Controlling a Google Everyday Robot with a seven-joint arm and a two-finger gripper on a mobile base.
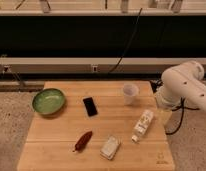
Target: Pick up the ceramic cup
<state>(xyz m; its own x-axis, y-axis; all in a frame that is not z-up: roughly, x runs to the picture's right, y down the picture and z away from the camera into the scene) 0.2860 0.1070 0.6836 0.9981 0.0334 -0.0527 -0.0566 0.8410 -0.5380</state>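
The ceramic cup (129, 93) is a small plain white cup standing upright near the far right of the wooden table (56, 145). My white arm (183, 87) comes in from the right, just right of the cup. The gripper (163, 116) hangs below the arm at the table's right edge, in front of and to the right of the cup, and apart from it. It holds nothing that I can see.
A green bowl (48, 101) sits at the far left. A black phone (90, 106) lies in the middle. A white labelled bottle (142, 125) lies on its side near the gripper. A red-brown pepper (83, 141) and a pale packet (110, 147) lie at the front.
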